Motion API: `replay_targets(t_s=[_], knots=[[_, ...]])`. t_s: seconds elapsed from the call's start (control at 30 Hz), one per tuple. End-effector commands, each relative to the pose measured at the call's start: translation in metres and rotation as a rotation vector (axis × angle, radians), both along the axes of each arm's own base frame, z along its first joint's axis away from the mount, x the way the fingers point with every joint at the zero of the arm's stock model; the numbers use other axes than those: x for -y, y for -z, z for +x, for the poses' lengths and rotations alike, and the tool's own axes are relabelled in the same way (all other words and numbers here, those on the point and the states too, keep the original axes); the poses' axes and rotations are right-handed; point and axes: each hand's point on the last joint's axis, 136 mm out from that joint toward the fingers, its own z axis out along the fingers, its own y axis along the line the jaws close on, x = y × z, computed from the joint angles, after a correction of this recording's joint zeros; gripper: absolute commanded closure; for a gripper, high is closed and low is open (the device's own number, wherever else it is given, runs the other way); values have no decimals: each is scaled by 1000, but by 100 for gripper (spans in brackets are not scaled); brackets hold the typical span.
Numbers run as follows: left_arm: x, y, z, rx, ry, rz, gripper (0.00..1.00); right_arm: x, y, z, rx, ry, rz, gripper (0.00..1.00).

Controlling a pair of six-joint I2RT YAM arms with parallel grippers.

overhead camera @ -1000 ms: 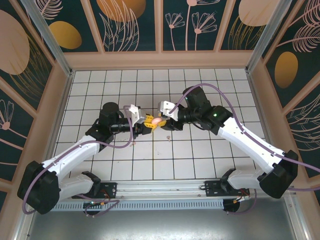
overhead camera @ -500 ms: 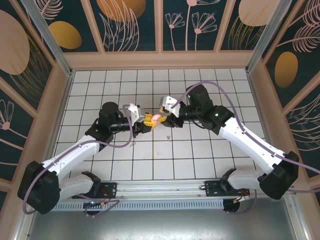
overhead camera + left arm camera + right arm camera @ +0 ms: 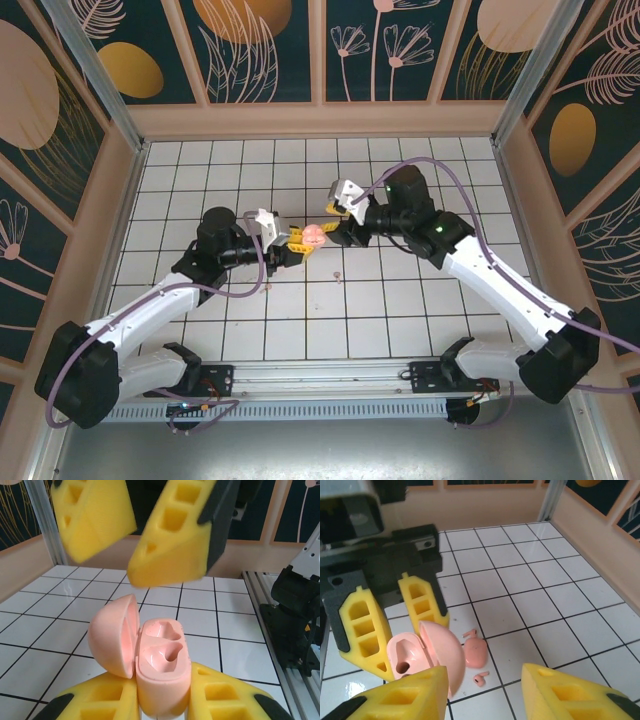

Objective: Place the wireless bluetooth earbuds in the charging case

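Left wrist view: left claw [image 3: 161, 702] clamped on open case [image 3: 161, 672]; right claw [image 3: 132, 532] spread empty near case; earbuds [image 3: 475, 651] not in view.

The left arm [image 3: 150, 305], at the lower left of the top view, and the right arm [image 3: 500, 280], at the lower right, have white shell links joined by rounded black joint housings [image 3: 75, 375]. A purple cable [image 3: 264, 262] runs along each arm. A small green light [image 3: 437, 228] glows on the right arm's black upper section. Each wrist carries a white camera block [image 3: 265, 218]. The jaws are yellow wedges with square pockets, backed in black. A screw head [image 3: 425, 544] sits in one black mount.
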Motion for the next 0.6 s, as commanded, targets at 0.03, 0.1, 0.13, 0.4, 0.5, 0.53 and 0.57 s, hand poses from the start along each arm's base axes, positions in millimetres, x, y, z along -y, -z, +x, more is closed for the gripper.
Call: replay_targets(t_s=[0.03, 0.1, 0.13, 0.4, 0.5, 0.53, 0.57], knots=[[-5, -7, 6, 36, -74, -84, 84, 21, -30, 11, -79, 118, 135, 57], [-8, 0, 12, 25, -112, -95, 84, 31, -26, 18, -141, 184, 140, 57], [-7, 7, 16, 9, -126, -85, 84, 34, -22, 20, -175, 215, 136, 57], [-22, 39, 36, -138, -191, -173, 84, 49, 63, 19, -562, 416, -40, 55], [-33, 46, 40, -180, -212, -214, 84, 54, 100, 20, -711, 497, -125, 56], [-35, 49, 42, -194, -215, -215, 85, 56, 112, 21, -758, 532, -149, 56], [-38, 52, 43, -204, -225, -218, 85, 57, 123, 22, -802, 568, -170, 56]])
